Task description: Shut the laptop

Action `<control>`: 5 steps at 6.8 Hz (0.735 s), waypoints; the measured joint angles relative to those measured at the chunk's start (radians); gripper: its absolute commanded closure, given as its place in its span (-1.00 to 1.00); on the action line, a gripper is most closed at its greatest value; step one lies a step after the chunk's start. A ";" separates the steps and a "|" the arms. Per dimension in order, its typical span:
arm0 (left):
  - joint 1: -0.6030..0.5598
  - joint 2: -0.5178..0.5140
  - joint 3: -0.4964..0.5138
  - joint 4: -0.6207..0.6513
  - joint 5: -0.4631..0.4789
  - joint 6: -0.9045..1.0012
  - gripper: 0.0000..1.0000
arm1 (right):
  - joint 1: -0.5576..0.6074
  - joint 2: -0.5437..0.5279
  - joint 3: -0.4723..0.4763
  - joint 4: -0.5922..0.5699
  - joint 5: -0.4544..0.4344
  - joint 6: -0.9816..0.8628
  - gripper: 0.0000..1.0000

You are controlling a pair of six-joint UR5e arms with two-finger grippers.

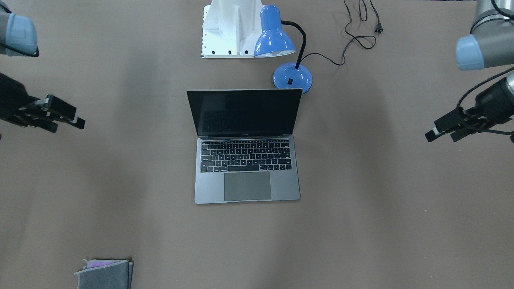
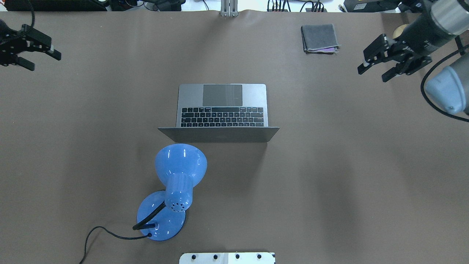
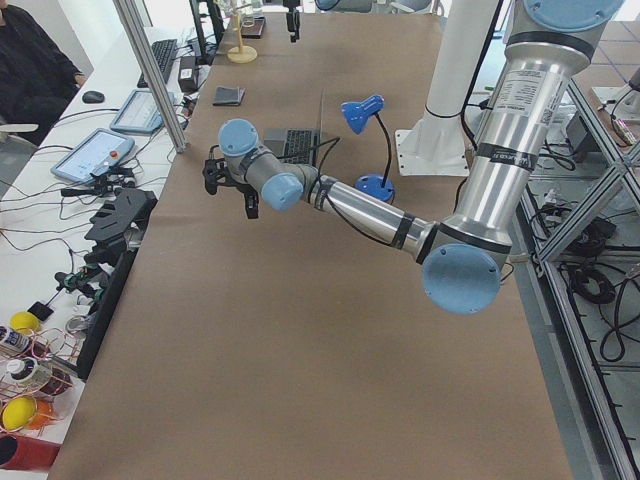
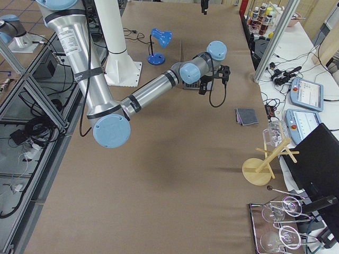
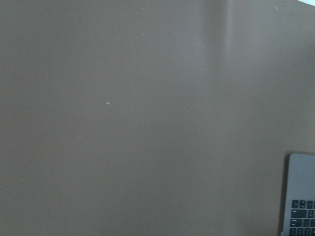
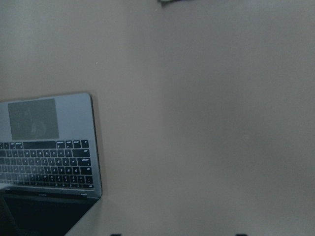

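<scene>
Where the laptop (image 1: 247, 176) sits open, the table (image 1: 381, 208) is plain brown.

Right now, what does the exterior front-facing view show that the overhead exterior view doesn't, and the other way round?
Only the front-facing view shows the black screen of the laptop and the plug at the end of the lamp cord.

Only the overhead view shows the grey back of the lid and the operators' clutter past the table's far edge.

Both show the laptop open with its keyboard exposed, the blue lamp behind it and the grey folded cloth. Both also show the left gripper and right gripper open, far out to either side.
</scene>
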 measured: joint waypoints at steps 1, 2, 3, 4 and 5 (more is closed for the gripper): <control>0.045 -0.035 -0.014 -0.015 0.006 -0.101 -0.55 | -0.058 0.004 0.025 0.037 -0.002 0.080 -0.03; 0.088 -0.051 -0.033 -0.039 0.018 -0.184 -0.28 | -0.113 0.003 0.036 0.115 -0.008 0.182 0.33; 0.123 -0.054 -0.053 -0.065 0.028 -0.234 0.21 | -0.155 -0.004 0.041 0.203 -0.014 0.281 0.82; 0.151 -0.053 -0.074 -0.081 0.031 -0.257 0.85 | -0.181 -0.012 0.051 0.262 -0.013 0.347 1.00; 0.171 -0.045 -0.097 -0.087 0.027 -0.268 1.00 | -0.207 -0.028 0.073 0.288 -0.012 0.373 1.00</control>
